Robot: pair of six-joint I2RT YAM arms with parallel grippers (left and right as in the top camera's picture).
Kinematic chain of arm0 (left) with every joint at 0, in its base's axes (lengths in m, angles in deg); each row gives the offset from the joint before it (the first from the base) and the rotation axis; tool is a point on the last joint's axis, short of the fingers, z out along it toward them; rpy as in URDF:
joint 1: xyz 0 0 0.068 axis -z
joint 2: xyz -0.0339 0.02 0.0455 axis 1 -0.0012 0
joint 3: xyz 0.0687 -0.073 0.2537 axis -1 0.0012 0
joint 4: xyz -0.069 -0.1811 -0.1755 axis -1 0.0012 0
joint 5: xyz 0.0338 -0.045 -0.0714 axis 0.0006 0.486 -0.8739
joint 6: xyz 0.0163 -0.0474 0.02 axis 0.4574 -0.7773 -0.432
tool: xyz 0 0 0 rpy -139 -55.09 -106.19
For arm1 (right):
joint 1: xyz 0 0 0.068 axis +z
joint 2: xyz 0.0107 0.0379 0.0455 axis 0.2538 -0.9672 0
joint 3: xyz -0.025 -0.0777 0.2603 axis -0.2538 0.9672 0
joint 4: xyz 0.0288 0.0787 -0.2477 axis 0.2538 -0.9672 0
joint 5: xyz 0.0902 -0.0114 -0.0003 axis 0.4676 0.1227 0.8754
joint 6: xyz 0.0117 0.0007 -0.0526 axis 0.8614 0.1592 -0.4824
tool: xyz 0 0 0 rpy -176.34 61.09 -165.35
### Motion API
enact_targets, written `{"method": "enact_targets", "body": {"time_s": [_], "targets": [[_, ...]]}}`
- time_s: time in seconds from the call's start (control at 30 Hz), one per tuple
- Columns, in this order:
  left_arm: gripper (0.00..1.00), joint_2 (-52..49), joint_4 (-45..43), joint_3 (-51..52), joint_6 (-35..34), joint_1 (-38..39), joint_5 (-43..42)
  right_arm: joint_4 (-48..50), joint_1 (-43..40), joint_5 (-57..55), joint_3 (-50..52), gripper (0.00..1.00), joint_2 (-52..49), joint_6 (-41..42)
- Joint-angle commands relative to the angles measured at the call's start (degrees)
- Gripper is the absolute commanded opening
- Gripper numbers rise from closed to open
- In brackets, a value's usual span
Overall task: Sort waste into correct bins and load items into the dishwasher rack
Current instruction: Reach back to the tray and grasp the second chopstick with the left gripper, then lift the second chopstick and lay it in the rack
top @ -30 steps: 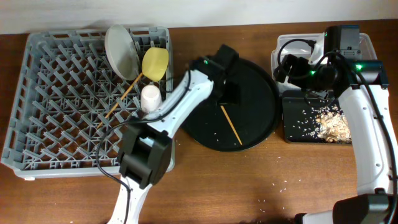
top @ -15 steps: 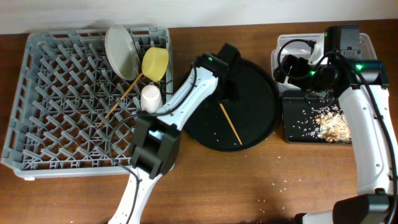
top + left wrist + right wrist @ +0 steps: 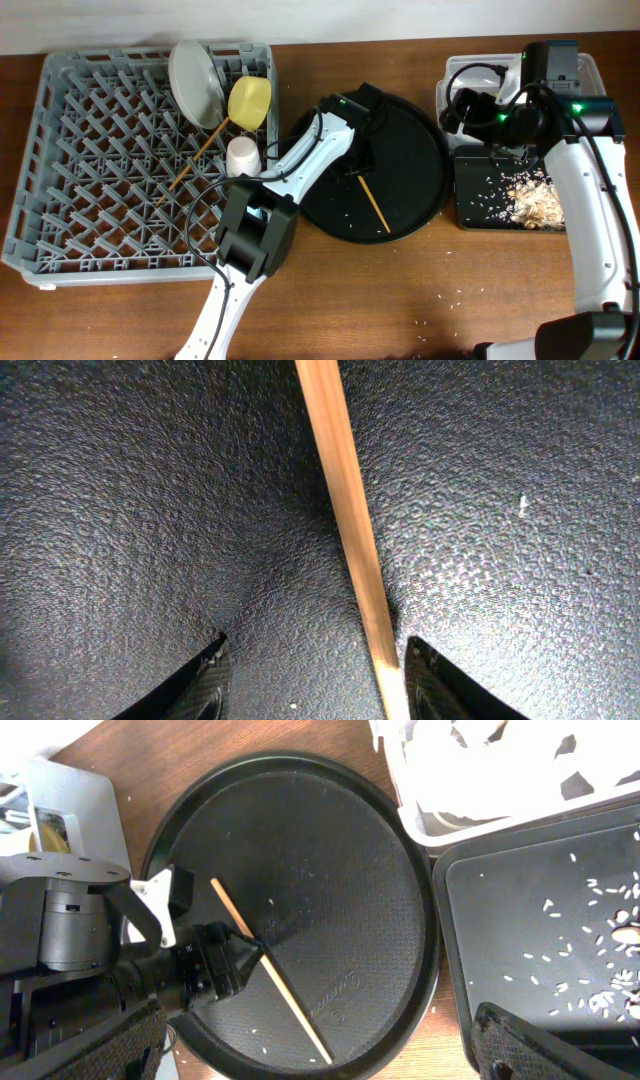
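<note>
Chopstick [image 3: 350, 530], thin smooth wood, pebbled black tray [image 3: 150, 510]

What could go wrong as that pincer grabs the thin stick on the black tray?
The chopstick lies flat on the round black tray and sits off-centre in the open left pincer, close to one side, so closing may nudge it sideways instead of gripping. Thin and flush with the tray, it could also slip free.
</note>
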Motion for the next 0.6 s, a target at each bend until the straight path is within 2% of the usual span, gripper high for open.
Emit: {"method": "enact_targets", "body": {"time_s": [0.0,0.1,0.2,0.33,0.53,0.57], "targets": [[0.53,-1.36,3.48,-1.7,2.71,-0.17,-0.2,-0.17,0.52,0.11,-0.35,0.98,-0.46,-0.72],[0.52,-1.36,6.73,-2.82,5.97,-0.46,-0.07,-0.15,0.52,0.11,-0.35,0.98,-0.46,-0.72],[0.51,-1.36,8.17,-2.93,6.36,-0.52,0.48,-0.15,0.52,0.11,-0.35,0.99,-0.46,-0.72],[0.37,-1.36,7.3,-2.93,6.29,-0.59,0.48,-0.22,0.52,0.11,-0.35,0.98,-0.46,-0.72],[0.36,-1.38,7.06,-2.93,6.29,-0.59,0.92,-0.13,0.52,0.11,-0.35,0.98,-0.46,-0.72],[0.41,-1.38,6.82,-3.32,6.29,-0.59,0.92,-0.02,0.52,0.11,-0.35,0.99,-0.46,-0.72]]}}
